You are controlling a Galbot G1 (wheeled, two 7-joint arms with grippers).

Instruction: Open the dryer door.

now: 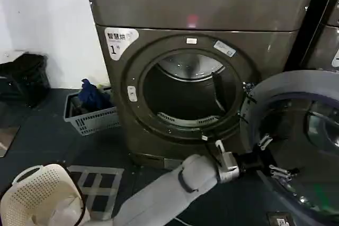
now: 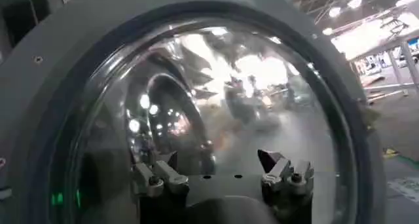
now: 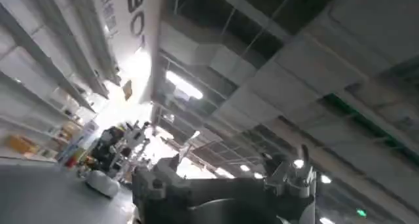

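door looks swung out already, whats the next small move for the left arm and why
Probably keep pushing the dryer door further open with the left claw. The door already hangs wide open to the right, grey inner side facing the robot, and the dryer drum is fully exposed. The claw is open against the door's inner face and grips nothing, so pushing further should swing the door wider.

One dryer [image 1: 159, 67] with one open dryer door [image 1: 296, 130], two laundry baskets, one grey [image 1: 92, 117], one cream [image 1: 37, 194].
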